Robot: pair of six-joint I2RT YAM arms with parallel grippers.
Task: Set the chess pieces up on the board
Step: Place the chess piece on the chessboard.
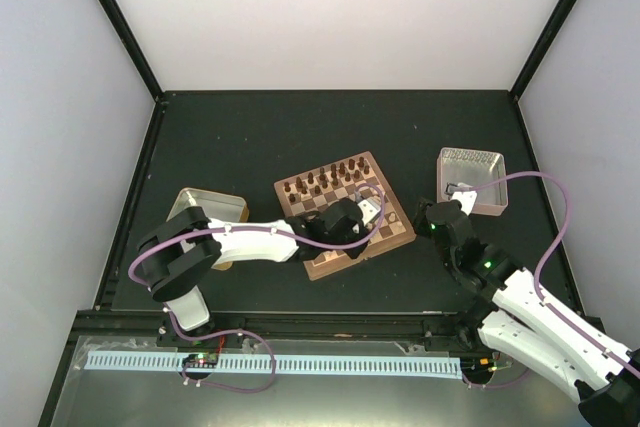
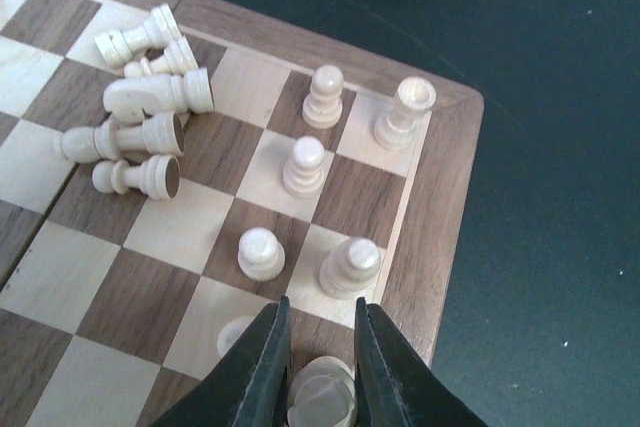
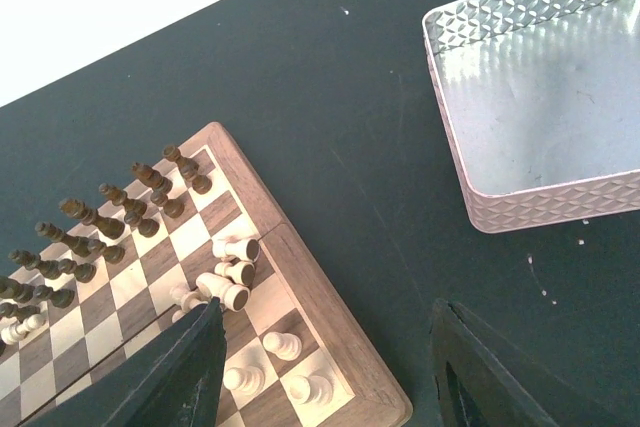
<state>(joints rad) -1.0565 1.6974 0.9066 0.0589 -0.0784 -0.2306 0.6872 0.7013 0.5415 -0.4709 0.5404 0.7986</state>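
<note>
Gripping cream piece (image 2: 322, 402) w/ L gripper (image 2: 321, 322) at board (image 2: 440, 197) edge; R gripper (image 3: 328, 312) spread wide beside it.

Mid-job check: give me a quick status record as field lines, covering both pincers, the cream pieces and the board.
left pincer: shut on cream piece, near the edge of the board
right pincer: open, empty, hovering between board and tray
toppled cream pieces: five, heaped on the board
standing cream pieces: five upright near the corner, a sixth partly hidden
dark pieces: upright, two rows, far side
</note>
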